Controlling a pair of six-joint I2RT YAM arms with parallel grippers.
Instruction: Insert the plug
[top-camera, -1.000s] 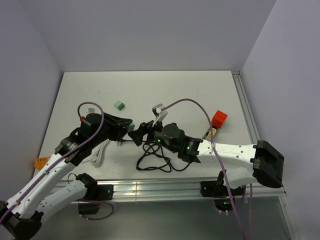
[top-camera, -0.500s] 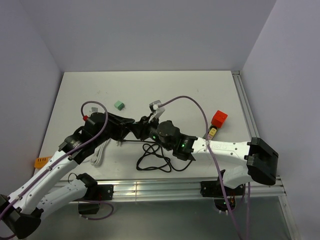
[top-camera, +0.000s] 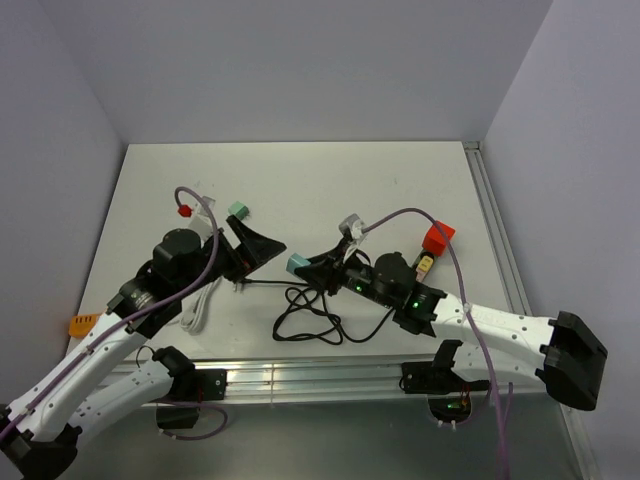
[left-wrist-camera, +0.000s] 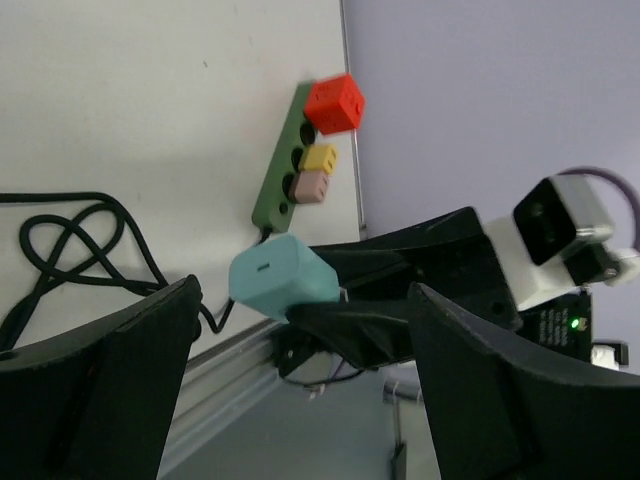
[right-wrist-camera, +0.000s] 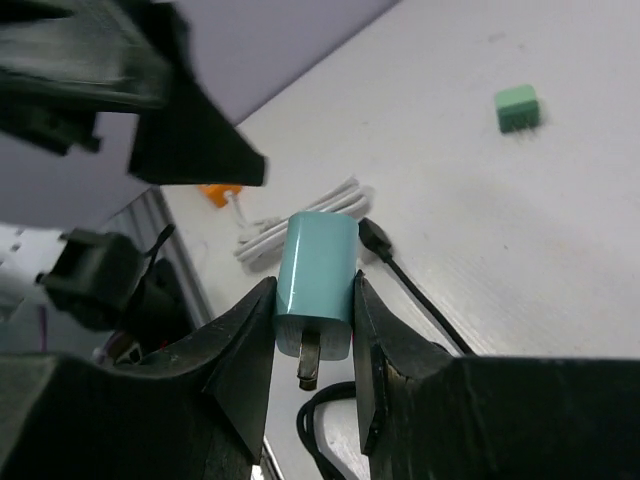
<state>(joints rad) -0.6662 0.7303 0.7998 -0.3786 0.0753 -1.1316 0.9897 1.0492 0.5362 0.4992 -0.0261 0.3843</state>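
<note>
The teal plug (right-wrist-camera: 317, 275) is pinched by its sides in my right gripper (right-wrist-camera: 313, 290), which is shut on it, metal prongs (right-wrist-camera: 309, 365) pointing back at the wrist camera. From above, the plug (top-camera: 297, 263) hangs over the table's middle at the tip of the right gripper (top-camera: 306, 268). My left gripper (top-camera: 266, 248) stands open just left of it, holding nothing. In the left wrist view the plug (left-wrist-camera: 283, 290) sits ahead of the wide-apart left fingers (left-wrist-camera: 100, 390). The green power strip (left-wrist-camera: 285, 165) lies along the table's right edge.
A red cube adapter (top-camera: 437, 237), a yellow one (left-wrist-camera: 319, 157) and a pink one (left-wrist-camera: 313, 185) sit in the strip. A black cable (top-camera: 310, 320) is coiled under the grippers. A white cable (top-camera: 200, 305), a small green block (top-camera: 238, 210) and an orange piece (top-camera: 83, 323) are on the left.
The plug passed from left gripper to right: the right jaws shut on it, the left jaws opened and drew back. The right arm carried the plug slightly right.
</note>
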